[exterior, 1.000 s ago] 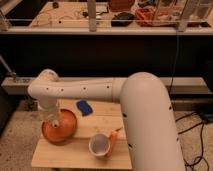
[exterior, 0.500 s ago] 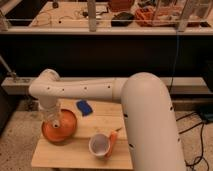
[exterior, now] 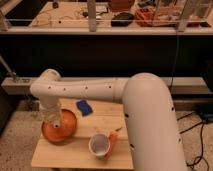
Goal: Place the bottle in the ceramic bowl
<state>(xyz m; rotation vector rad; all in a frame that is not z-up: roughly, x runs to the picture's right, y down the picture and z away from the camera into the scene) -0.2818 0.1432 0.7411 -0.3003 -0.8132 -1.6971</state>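
The ceramic bowl (exterior: 70, 131), a wide shallow orange dish, sits at the left end of the small wooden table (exterior: 85, 152). My white arm reaches across from the right and bends down at its left end. The gripper (exterior: 53, 120) hangs nearly straight down above the bowl, over its left half. The bottle cannot be made out. If it is here, it is hidden by the pale gripper end above the bowl.
A cup with a white inside (exterior: 100, 145) stands near the table's front edge, with a small orange thing (exterior: 113, 140) leaning beside it. A small blue object (exterior: 84, 107) lies behind the bowl. A dark shelf unit and railing run behind the table.
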